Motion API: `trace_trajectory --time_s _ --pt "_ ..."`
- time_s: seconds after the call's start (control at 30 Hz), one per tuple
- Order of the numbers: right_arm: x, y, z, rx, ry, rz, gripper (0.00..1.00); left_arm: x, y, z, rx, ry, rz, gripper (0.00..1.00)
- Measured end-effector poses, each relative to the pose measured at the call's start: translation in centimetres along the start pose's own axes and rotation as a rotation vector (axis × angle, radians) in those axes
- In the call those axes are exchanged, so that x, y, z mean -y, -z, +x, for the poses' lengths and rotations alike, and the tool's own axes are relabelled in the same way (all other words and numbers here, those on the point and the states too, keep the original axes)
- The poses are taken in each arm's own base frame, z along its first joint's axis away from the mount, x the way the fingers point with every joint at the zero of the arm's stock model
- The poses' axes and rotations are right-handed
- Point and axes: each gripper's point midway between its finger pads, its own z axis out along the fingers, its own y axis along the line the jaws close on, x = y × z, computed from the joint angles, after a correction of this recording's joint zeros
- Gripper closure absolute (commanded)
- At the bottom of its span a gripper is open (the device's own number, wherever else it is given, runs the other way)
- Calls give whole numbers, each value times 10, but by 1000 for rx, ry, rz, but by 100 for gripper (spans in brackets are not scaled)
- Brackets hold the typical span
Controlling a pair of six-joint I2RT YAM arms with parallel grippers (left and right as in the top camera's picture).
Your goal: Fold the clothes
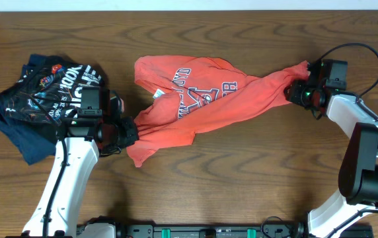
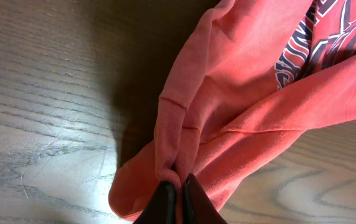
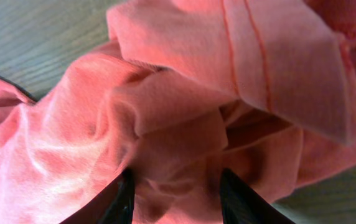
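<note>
The left claw (image 2: 178,190) is clenched on a narrow fold of the shirt (image 1: 202,99). Its two dark tips are pressed almost together, with the cloth pinched between them. The right claw (image 3: 177,193) is open around a thick wad of the same shirt, and its jaws stand apart with bunched fabric filling the gap. Between the two claws the red-orange shirt lies crumpled across the middle of the wooden surface (image 1: 242,178). It is drawn into a twisted rope toward the right claw and sags into a loose flap by the left one. Its chest lettering faces up, partly creased. A heap of dark clothes (image 1: 40,99) with white lettering sits on the left side of the surface, near the left arm and apart from the shirt.
</note>
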Motion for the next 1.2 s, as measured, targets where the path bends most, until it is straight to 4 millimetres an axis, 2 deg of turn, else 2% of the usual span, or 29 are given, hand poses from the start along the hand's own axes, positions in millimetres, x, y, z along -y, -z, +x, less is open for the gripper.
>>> trace_trajectory --time_s 0.1,0.17,0.2,0.27,0.3,0.5,0.6,0.67,0.73,0.8,0.93,1.03,1.13,1.2 --pt "-4 0 -4 15 4 -18 58 0 0 0 0 0 0 94" --pt "-5 0 -7 26 0 -26 64 0 0 0 0 0 0 94" --pt "-6 0 -8 30 -2 -29 71 0 0 0 0 0 0 94" --pt "-7 0 -10 37 -5 -35 96 0 0 0 0 0 0 94" --pt "-7 0 -10 38 -13 -37 99 0 0 0 0 0 0 94" --pt "-8 0 -9 33 -28 -39 99 0 0 0 0 0 0 94" --pt "-5 2 3 -15 -44 -26 99 0 0 0 0 0 0 94" --pt "-4 9 14 -61 -61 -12 99 0 0 0 0 0 0 94" --pt "-6 27 19 -77 -68 5 99 0 0 0 1 0 0 94" --pt "-12 53 12 -40 -60 18 99 0 0 0 1 0 0 94" --pt "-25 122 -9 91 -34 51 99 0 0 -1 2 -1 1 94" --pt "-30 162 -22 179 -23 70 99 0 0 -1 2 -1 1 94" --pt "-31 182 -19 201 -23 91 99 0 0 -1 2 -1 1 94" --pt "-29 186 -13 185 -28 105 99 0 0 0 1 0 1 94"
